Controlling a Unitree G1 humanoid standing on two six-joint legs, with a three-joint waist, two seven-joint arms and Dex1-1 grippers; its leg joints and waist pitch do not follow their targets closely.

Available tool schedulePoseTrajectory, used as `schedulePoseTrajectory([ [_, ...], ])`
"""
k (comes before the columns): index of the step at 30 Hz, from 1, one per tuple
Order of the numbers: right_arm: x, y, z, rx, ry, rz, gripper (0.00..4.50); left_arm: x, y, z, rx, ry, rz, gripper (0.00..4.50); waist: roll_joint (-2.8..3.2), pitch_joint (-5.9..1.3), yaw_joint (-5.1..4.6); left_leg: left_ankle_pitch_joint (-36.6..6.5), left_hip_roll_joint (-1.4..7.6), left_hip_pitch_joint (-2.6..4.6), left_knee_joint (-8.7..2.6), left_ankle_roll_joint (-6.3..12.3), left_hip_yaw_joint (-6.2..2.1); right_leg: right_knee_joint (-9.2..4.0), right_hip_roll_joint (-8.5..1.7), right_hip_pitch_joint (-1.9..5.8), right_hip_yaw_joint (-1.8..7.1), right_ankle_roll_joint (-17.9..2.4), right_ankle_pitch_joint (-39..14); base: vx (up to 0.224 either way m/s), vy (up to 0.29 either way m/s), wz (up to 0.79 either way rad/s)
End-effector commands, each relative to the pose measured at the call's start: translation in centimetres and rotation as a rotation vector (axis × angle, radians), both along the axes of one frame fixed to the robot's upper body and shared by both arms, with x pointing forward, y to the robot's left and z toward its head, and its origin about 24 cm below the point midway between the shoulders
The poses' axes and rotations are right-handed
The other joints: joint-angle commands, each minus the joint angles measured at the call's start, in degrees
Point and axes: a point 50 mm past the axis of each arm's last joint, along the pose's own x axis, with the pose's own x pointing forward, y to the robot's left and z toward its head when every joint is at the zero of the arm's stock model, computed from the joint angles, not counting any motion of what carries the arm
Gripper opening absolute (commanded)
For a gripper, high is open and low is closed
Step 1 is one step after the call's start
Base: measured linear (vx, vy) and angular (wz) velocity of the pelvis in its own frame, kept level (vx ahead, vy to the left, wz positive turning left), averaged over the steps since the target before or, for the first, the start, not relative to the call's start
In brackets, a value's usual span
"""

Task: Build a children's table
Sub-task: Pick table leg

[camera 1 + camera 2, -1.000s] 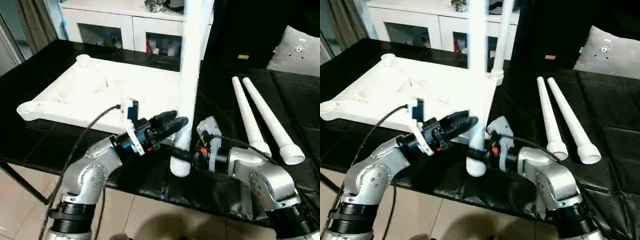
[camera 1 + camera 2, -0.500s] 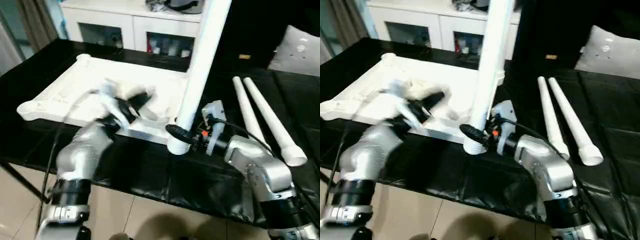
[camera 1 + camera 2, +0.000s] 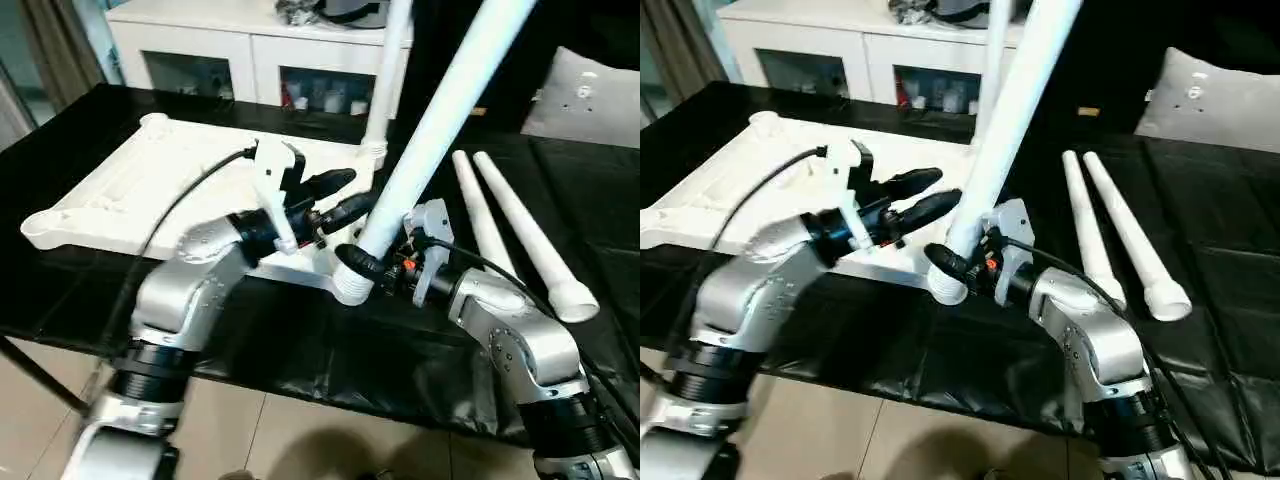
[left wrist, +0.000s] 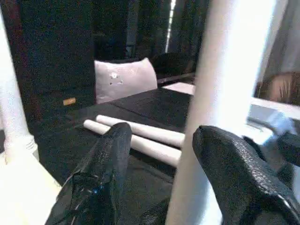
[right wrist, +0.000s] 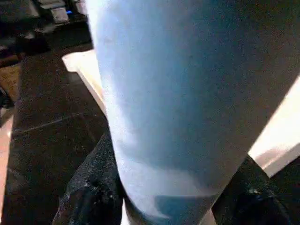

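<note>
Two loose legs [image 3: 520, 235] lying side by side on the black table [image 3: 300, 350], right of the work. Head view: upside-down tabletop [image 3: 150, 185] flat on the black surface, one leg already standing in its far corner socket [image 3: 385, 80]. Right gripper [image 3: 362, 262] pinching the thick end of a fourth leg [image 3: 440, 120], now leaning up and to the right instead of standing upright as a second ago, its foot carried close to the tabletop's near right corner. Left gripper [image 3: 345, 195] swung back in after a sweep over the tabletop, fingers spread just short of that leg, not clamped.

Left wrist view: black fingers [image 4: 101, 173] parted, held leg [image 4: 220, 108] rising beyond them.

Right wrist view: leg [image 5: 187, 103] close up, dark fingers [image 5: 89, 192] pressed on both sides.

Probably lining up for the near corner socket; tilt needs straightening first.
</note>
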Motion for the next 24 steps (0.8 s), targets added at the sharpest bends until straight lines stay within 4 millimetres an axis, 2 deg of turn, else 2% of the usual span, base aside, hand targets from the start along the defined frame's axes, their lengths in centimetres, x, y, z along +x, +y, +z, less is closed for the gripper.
schedulePoseTrajectory([
  [1,0.1,0.3,0.3,-0.017,-0.026,0.003,1.90,-0.7,-1.1,0.1,0.046,-0.039,-0.069,2.71,0.25,-3.75,0.02,-12.8,1.00,-0.01,-4.15,0.72,0.10,-5.13,-3.37,3.34,1.86,-3.7,-26.9,0.000,0.000,0.00],
  [2,0.1,0.4,0.3,-0.024,-0.030,0.003,1.90,-0.7,-1.2,0.1,0.052,-0.040,-0.076,2.71,0.51,-3.80,0.09,-12.6,1.00,0.05,-4.11,0.64,0.10,-4.98,-3.40,3.31,1.93,-4.1,-26.0,0.000,0.000,0.00],
  [3,0.1,0.5,0.2,-0.030,-0.033,0.002,1.90,-0.7,-1.4,0.0,0.057,-0.042,-0.080,2.71,0.37,-3.81,0.02,-12.4,0.98,-0.03,-4.08,0.68,0.18,-5.03,-3.33,3.33,1.95,-4.3,-25.5,0.000,0.000,0.00],
  [7,0.2,0.5,0.1,-0.052,-0.043,-0.014,1.90,-0.8,-1.7,-0.1,0.048,-0.041,-0.090,2.71,0.51,-4.04,0.04,-10.9,1.05,-0.11,-4.02,0.57,0.21,-4.40,-3.31,3.61,2.09,-6.2,-20.6,0.000,0.000,0.00],
  [8,0.2,0.4,0.0,-0.058,-0.046,-0.018,1.90,-0.7,-1.7,-0.1,0.040,-0.035,-0.083,2.71,0.78,-4.13,0.13,-10.3,1.08,-0.15,-3.96,0.55,0.18,-4.15,-3.38,3.69,2.15,-6.9,-19.0,0.000,0.000,0.00],
  [11,0.4,-0.1,0.0,-0.048,-0.033,-0.068,1.90,0.0,-0.8,-0.2,0.029,-0.022,-0.040,2.71,0.76,-4.15,-0.02,-9.9,1.07,-0.25,-3.94,0.73,0.18,-3.91,-3.27,3.87,2.16,-8.0,-16.3,0.000,0.000,0.00],
  [15,0.6,-1.1,-0.1,-0.008,0.020,-0.152,1.90,0.0,0.5,0.2,-0.002,-0.006,-0.057,2.71,0.83,-3.95,-0.26,-11.8,0.81,0.03,-4.00,0.49,0.27,-4.33,-3.24,3.85,2.10,-7.4,-20.4,0.000,0.000,0.00],
  [17,0.7,-1.4,0.0,0.006,0.032,-0.173,1.90,-0.4,0.9,0.3,-0.015,0.011,-0.103,2.71,1.29,-3.83,-0.32,-12.7,0.85,0.26,-4.01,0.24,0.30,-4.47,-3.20,3.54,2.07,-7.0,-22.3,0.000,0.000,0.00],
  [18,0.7,-1.6,0.0,0.015,0.040,-0.186,1.90,-0.7,1.2,0.4,-0.019,0.019,-0.130,2.71,1.23,-3.82,-0.32,-12.9,0.87,0.22,-4.06,0.26,0.24,-4.58,-3.27,3.56,2.03,-6.9,-22.7,0.000,0.000,0.00],
  [21,1.0,-2.5,0.1,0.041,0.047,-0.254,1.90,-1.4,2.3,0.2,-0.016,0.047,-0.202,2.71,1.32,-3.88,-0.44,-12.3,0.98,0.21,-4.16,0.10,0.21,-4.37,-3.22,3.49,2.11,-7.4,-21.8,0.000,0.000,0.00],
  [22,1.0,-2.7,0.1,0.044,0.044,-0.259,1.90,-1.3,2.4,0.1,-0.004,0.050,-0.199,2.71,1.68,-3.91,-0.56,-12.5,0.96,0.31,-4.13,0.02,0.23,-4.30,-3.08,3.44,2.12,-7.5,-21.0,0.000,0.000,0.00],
  [24,1.0,-3.0,0.0,0.023,0.038,-0.280,1.90,-0.7,3.2,-0.8,0.086,0.053,-0.151,2.71,1.92,-3.89,-0.61,-12.5,0.85,0.31,-4.16,-0.07,0.21,-4.24,-2.99,3.54,2.07,-7.4,-20.3,0.000,0.000,0.00],
])
